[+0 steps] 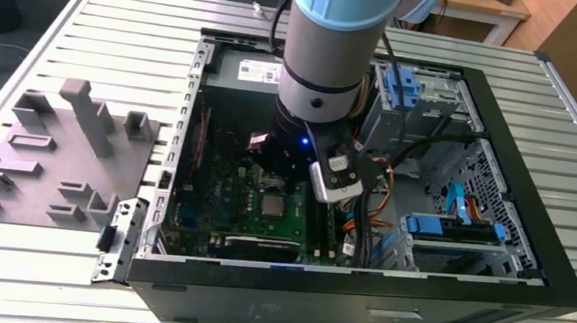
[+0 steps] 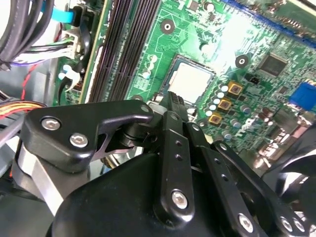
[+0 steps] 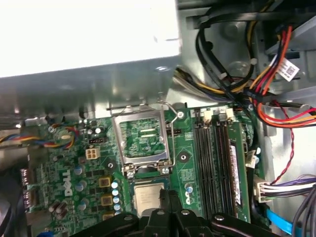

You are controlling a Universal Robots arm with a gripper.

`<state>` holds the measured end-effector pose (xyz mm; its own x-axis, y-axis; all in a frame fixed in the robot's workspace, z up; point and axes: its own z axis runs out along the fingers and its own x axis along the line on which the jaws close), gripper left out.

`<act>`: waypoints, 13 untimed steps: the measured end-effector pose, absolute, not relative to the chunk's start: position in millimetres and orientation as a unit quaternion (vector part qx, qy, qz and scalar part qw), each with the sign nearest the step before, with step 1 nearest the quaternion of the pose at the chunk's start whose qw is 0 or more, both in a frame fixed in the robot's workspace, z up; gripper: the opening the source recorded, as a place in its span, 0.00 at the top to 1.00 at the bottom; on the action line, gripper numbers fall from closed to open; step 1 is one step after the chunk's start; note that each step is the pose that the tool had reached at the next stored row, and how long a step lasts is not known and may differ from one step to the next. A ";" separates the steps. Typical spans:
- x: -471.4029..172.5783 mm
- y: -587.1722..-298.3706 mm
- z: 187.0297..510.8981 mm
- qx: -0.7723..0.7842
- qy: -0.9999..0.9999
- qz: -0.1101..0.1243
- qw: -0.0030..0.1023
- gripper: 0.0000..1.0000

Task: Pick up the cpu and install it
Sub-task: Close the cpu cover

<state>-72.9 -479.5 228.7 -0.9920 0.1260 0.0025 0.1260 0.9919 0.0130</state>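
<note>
Evidently closed and empty, the pincer (image 2: 172,97) hangs just beside the seated cpu (image 2: 190,81).

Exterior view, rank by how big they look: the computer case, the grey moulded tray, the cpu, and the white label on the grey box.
1. computer case, by far the largest.
2. grey moulded tray.
3. cpu and white label look about alike, so I won't rank them.

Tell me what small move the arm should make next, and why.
Probably lift the claw straight up: the cpu already lies flat in its socket, the claw's closed tips hang over its edge, and the hinged load plate stands open.
</note>
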 end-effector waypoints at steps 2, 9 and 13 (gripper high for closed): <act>-71.6 -478.8 228.4 -0.071 -0.997 -0.006 0.001 0.89; -64.4 -472.3 227.6 -0.083 -0.997 -0.007 0.001 0.89; -60.5 -466.1 226.8 -0.085 -0.996 -0.006 0.001 0.89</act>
